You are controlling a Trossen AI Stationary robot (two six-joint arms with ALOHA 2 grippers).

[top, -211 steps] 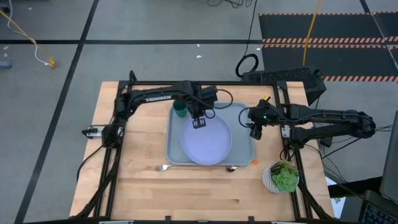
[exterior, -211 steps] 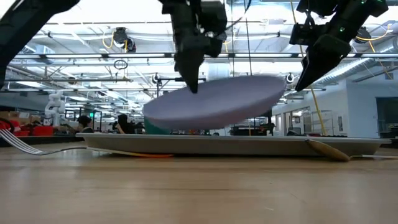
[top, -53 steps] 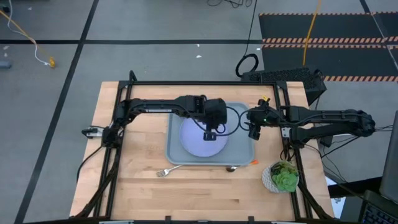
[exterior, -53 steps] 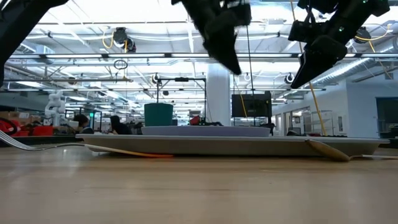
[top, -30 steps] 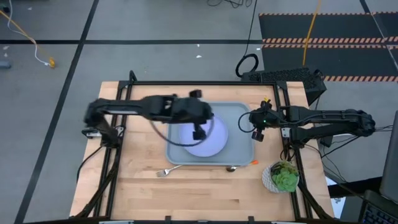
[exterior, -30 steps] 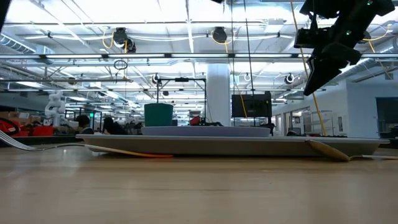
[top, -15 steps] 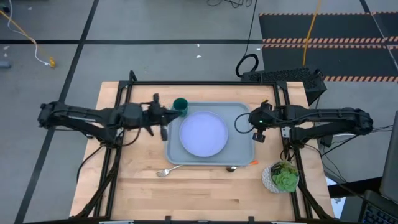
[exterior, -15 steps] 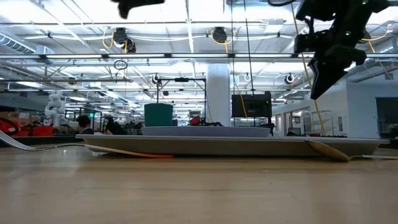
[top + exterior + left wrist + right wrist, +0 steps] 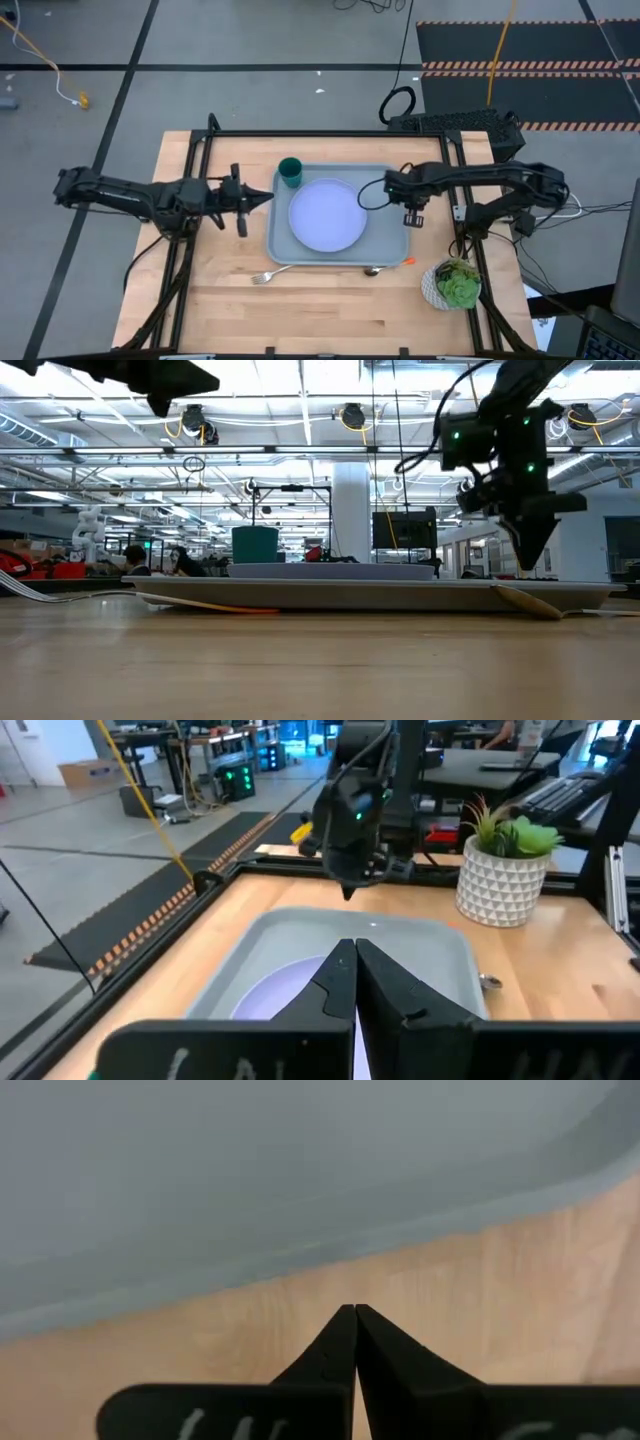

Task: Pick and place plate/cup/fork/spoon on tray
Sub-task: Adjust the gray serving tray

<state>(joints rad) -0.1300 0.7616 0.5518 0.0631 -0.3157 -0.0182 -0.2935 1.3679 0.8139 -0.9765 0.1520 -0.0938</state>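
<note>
Both pairs of jaws are clenched and hold nothing. In the high view, the left gripper (image 9: 268, 197) is raised beside the left rim of the tray (image 9: 390, 240), pointing toward it, while the right gripper (image 9: 413, 221) hangs at the tray's right rim; the plate (image 9: 326, 217) lies flat in the middle of the tray, the cup (image 9: 290, 172) stands in the tray's far left corner, the fork (image 9: 272, 273) rests on the wooden table (image 9: 220, 300) just in front of the tray's near left corner, and the spoon (image 9: 385, 267) lies along the near edge by the right corner, its orange handle toward the potted plant (image 9: 455, 284) at the table's right edge. In the low view, the right gripper (image 9: 530, 560) points down just above the tray (image 9: 380, 594), the plate (image 9: 330, 570) sits level on it with the cup (image 9: 254, 544) behind, and the left gripper (image 9: 205, 382) is high at the top. In the left wrist view, its shut fingers (image 9: 335, 985) aim over the tray (image 9: 440, 945) and plate (image 9: 285, 1000) toward the other arm and the potted plant (image 9: 505, 860). In the right wrist view, the closed fingers (image 9: 340, 1345) hover over bare wood just beside the tray's rim (image 9: 300, 1240)
</note>
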